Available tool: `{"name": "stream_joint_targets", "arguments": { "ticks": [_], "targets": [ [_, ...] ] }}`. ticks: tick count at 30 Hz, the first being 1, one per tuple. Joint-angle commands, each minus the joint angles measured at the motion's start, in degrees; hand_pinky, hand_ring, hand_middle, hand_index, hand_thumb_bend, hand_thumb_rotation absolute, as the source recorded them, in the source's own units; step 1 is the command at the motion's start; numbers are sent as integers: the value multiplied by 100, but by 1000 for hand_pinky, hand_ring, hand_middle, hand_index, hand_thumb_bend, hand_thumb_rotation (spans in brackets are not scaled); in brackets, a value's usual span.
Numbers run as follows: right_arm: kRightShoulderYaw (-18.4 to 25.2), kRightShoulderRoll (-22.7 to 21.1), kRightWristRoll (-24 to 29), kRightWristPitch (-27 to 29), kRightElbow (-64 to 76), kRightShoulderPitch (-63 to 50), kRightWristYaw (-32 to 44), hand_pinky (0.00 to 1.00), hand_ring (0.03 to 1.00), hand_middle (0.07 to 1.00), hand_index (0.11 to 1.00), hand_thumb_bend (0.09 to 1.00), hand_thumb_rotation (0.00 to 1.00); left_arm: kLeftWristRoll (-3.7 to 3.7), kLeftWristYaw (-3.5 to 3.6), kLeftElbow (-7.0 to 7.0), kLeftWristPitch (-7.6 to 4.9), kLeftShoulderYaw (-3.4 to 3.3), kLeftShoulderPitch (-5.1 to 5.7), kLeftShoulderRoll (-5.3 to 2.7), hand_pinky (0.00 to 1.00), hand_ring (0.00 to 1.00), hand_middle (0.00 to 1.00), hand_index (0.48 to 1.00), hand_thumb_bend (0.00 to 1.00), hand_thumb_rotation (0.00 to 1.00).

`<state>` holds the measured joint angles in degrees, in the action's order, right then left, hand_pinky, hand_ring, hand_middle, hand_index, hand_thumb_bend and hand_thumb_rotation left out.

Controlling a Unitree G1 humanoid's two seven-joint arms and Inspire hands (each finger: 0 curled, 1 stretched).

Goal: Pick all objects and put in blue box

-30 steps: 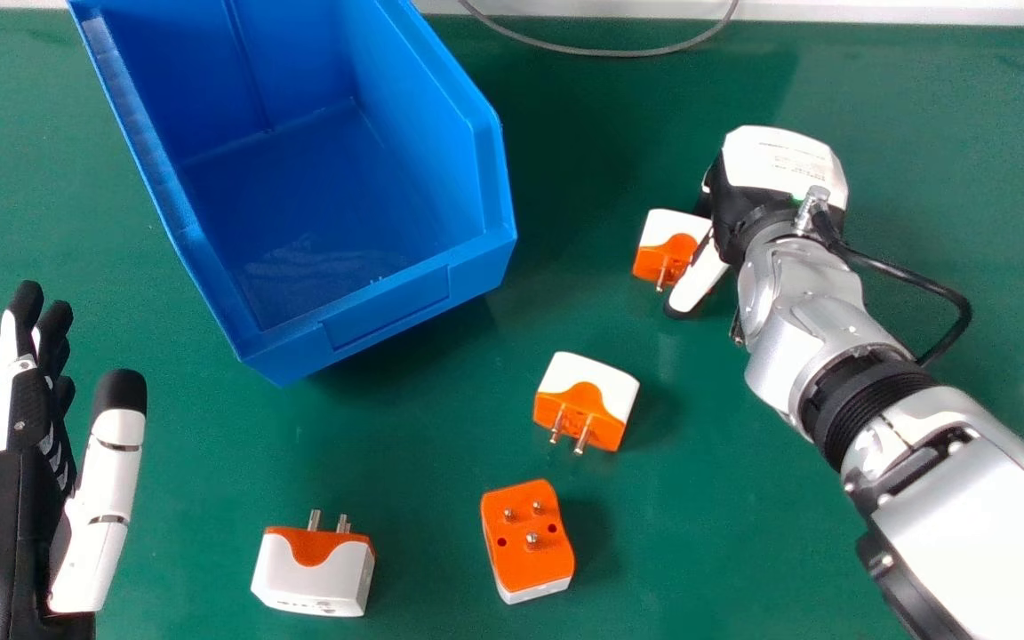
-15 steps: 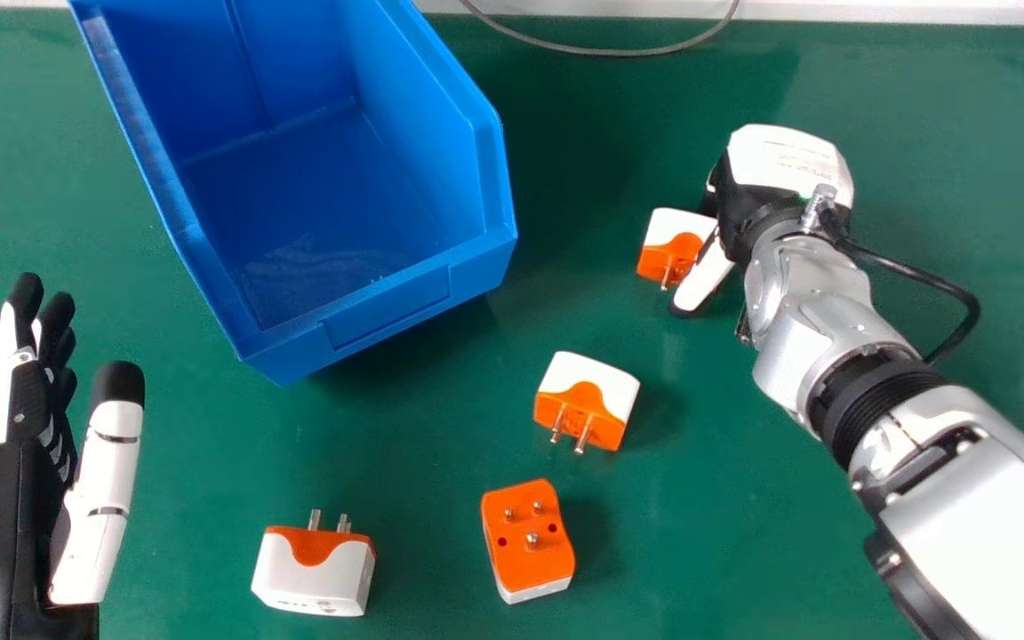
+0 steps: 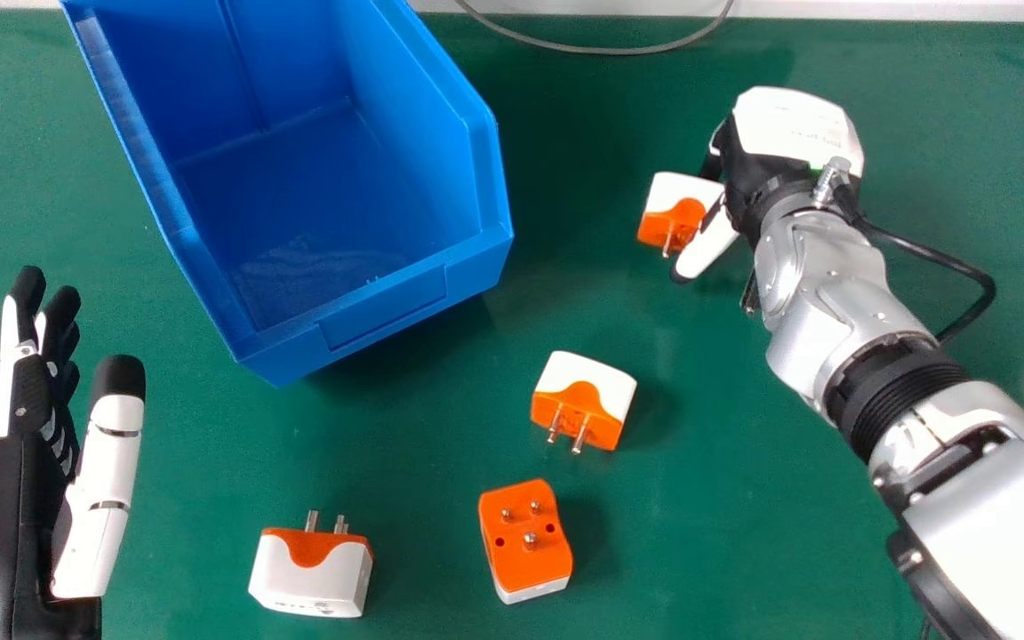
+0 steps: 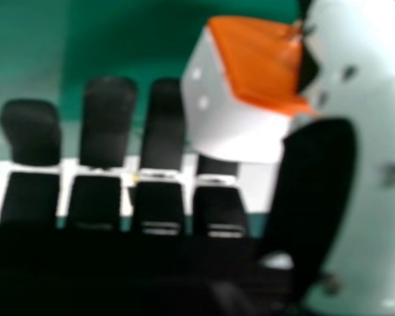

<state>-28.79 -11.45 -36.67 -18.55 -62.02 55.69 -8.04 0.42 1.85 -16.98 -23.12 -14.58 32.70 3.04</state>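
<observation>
Hand (image 3: 28,471) at the head view's eight o'clock, the black-and-white left, is spread; one blue open-topped plastic box (image 3: 316,196) lies nine o'clock from the black-and-white right hand (image 3: 788,133). Three white-and-orange plastic plug adapters (image 3: 312,573) (image 3: 525,556) (image 3: 583,396) sit at seven, six and five; the fourth adapter (image 3: 674,209), at two, is pinched in that right hand.

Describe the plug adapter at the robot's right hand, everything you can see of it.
The plug adapter is a chunky block, its white body joined to an orange part with at least one metal pin. It looks like hard plastic, and its white side carries small pale dots. It sits right of the blue box in the head view, pinched between the thumb and fingers of the right hand, its pin side turned towards the robot.
</observation>
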Motion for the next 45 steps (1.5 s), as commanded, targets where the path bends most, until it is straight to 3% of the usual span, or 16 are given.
{"name": "stream_joint_targets", "arguments": {
  "ticks": [1,3,5,8,13,16,20,24,28,34,38,43,45],
  "targets": [
    [68,-202,-34,69,301,-39,-44,252,363,468,511,511,0,-8,7,-23,-95,-46,0,61,1000,984,980,997,459,915],
    [64,-280,-54,51,517,-120,25,263,377,466,516,510,0,-31,28,-2,-106,-51,-14,78,1000,985,981,997,459,919],
    [100,-354,-49,66,792,-262,-1,276,394,468,517,510,0,-2,18,-33,-63,-48,-19,73,1000,988,984,998,456,922],
    [97,-417,-99,-187,1258,-424,138,284,401,466,518,509,0,28,-30,-122,61,-34,-2,18,1000,991,987,999,458,927],
    [34,-688,-230,-352,2200,-832,398,277,394,462,526,507,0,-18,-15,-138,50,-42,26,19,1000,995,991,1000,476,936],
    [248,-833,-162,-354,3036,-1326,434,299,420,469,519,508,0,21,-56,-171,94,-51,18,4,1000,997,993,1000,493,940],
    [310,-1030,-284,-362,3858,-1790,637,217,314,469,502,511,0,14,-31,-89,40,-71,-33,57,1000,999,995,1000,501,944],
    [299,-1269,-452,-356,4703,-2241,969,178,267,447,505,509,0,51,-48,-145,138,-67,-39,52,1000,1000,996,1000,497,947],
    [379,-1425,-514,-218,5455,-2670,1128,134,211,425,500,507,0,-52,11,-134,128,-66,-75,74,1000,1000,997,1000,488,955],
    [523,-1663,-524,171,6752,-3410,1465,71,130,411,491,507,0,-24,2,-164,209,-59,-91,66,1000,1000,999,1000,459,962],
    [561,-1662,-621,267,7359,-3700,1685,58,113,411,490,508,0,-18,2,-178,271,-53,-123,72,1000,1000,999,1000,462,963],
    [574,-1624,-690,451,7902,-3882,1941,51,101,416,487,509,0,-89,62,-104,233,-71,-169,98,1000,1000,1000,1000,460,971],
    [576,-1558,-692,477,8078,-3898,2073,50,99,418,487,510,0,-54,53,-105,221,-81,-191,102,1000,1000,1000,1000,461,971]
  ]
}}
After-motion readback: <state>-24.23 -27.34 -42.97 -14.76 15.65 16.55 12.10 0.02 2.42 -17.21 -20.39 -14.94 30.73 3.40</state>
